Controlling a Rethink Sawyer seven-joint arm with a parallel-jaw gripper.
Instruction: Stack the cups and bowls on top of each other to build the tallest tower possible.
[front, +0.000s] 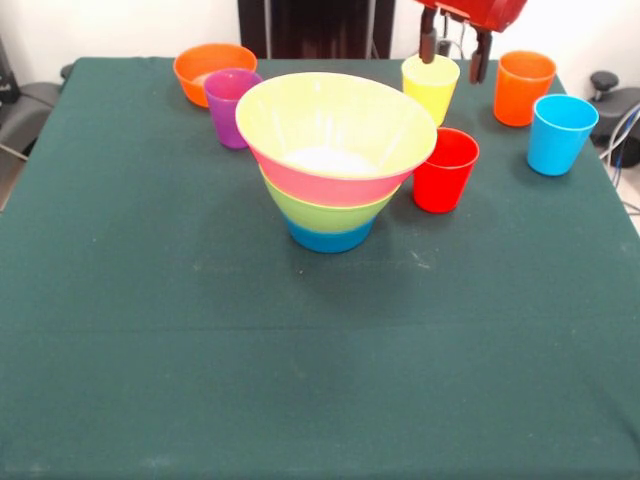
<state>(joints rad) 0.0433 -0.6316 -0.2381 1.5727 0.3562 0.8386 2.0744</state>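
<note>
Jaws (452, 55) spread apart and empty above the far right of the desk (200, 380).

Front view: the yellow cup (430, 88) stands just below and slightly left of them; the tower (335, 160) sits mid-desk to their near left, the red cup (445, 170) beside it, the orange cup (523, 87) and light blue cup (560, 133) at right.

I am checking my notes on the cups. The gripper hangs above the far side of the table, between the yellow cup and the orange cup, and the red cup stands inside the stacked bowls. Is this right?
Not quite. The front view shows the red cup on the table beside the tower, not inside it. The gripper does hang between the yellow cup and the orange cup.
</note>
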